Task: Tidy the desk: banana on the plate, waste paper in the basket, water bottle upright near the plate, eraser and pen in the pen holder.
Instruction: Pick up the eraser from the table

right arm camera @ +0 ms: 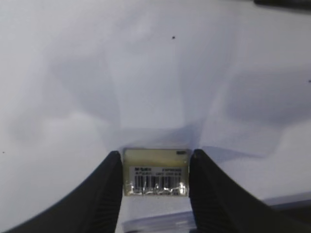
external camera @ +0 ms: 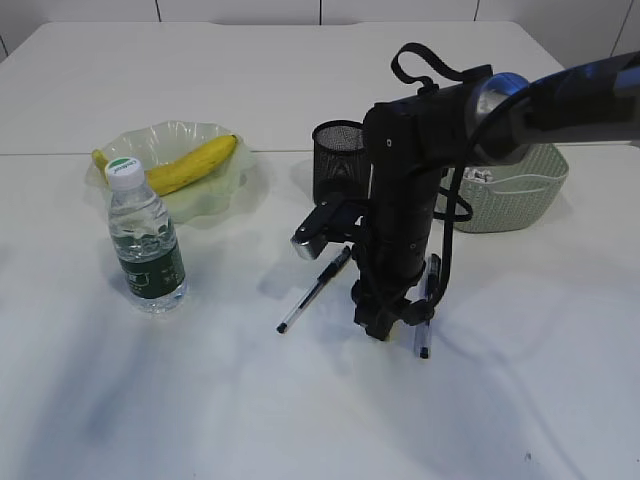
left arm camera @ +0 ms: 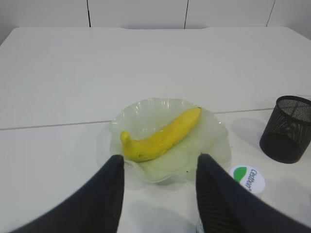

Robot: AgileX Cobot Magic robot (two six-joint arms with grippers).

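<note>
- Table (external camera: 300, 90): plain white matte top with a seam running across the far part. Loads of open room near-left and along the near edge.
- Right arm (external camera: 420, 150): chunky black thing coming in from the right and dropping straight down mid-table, so it hides a good bit of what's under it in the exterior view.
- Basket (external camera: 525, 195): sage-green plastic tub with woven-look holes, far right, partly behind the arm.
- Plate (left arm camera: 214, 131): pale green, glassy, wavy rim, far left. The banana (left arm camera: 163, 136) lies in it, curved and yellow with a few brown specks.
- Bottle (external camera: 145, 240): clear plastic, white cap, dark green label, standing upright just near of the plate.
- Holder (external camera: 338, 160): black mesh cup, mid-far, just left of the arm.
- Pens: one black pen (external camera: 315, 290) lies at a slant left of the arm, and another pen (external camera: 428, 310) sits on its right side.
- Right gripper (right arm camera: 155, 177): only the wrist view shows this properly. Its fingers are pinching the eraser (right arm camera: 155, 177), a tiny pale yellow block with its barcode sticker facing up, down at the table surface.
- Left gripper (left arm camera: 160, 187): fingers spread with nothing between them, held high well short of the plate, pointing nearly level toward it. It's not in the exterior view at all.
</note>
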